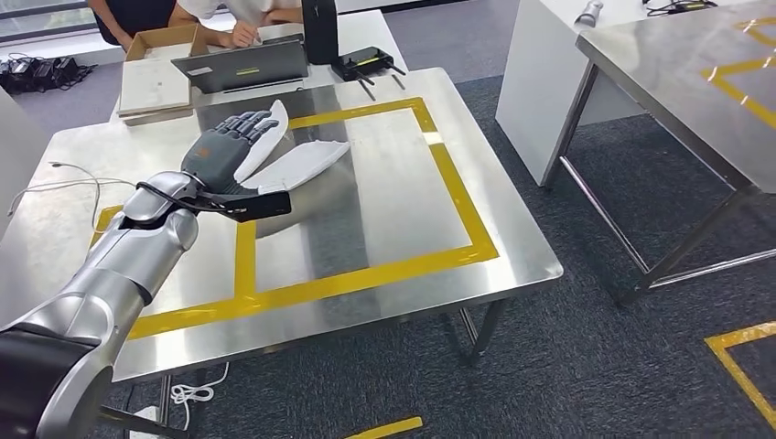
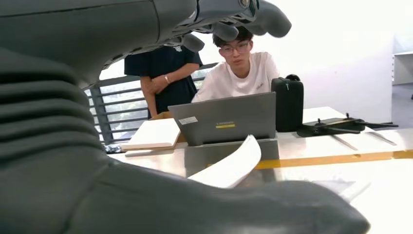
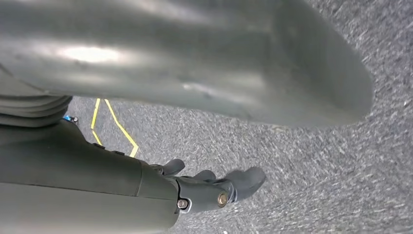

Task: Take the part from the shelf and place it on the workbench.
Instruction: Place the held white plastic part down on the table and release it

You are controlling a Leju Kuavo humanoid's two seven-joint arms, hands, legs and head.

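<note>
The white curved part (image 1: 302, 165) lies on the steel workbench (image 1: 393, 201), inside the yellow taped frame, with one edge curling upward. My left hand (image 1: 229, 142) hovers at the part's left side, fingers stretched out straight and apart from the thumb. In the left wrist view the part (image 2: 229, 165) sits on the tabletop between the thumb (image 2: 195, 204) and the fingers (image 2: 229, 19), with nothing gripping it. My right hand (image 3: 214, 187) hangs over grey carpet, its fingers loosely bent and holding nothing.
A grey laptop (image 1: 242, 66), a cardboard box (image 1: 156, 78), a black case (image 1: 320, 32) and a black device (image 1: 366, 64) line the workbench's far edge, where one person stands and another sits. A white cable (image 1: 64, 183) lies at the left. Another steel table (image 1: 677, 73) stands to the right.
</note>
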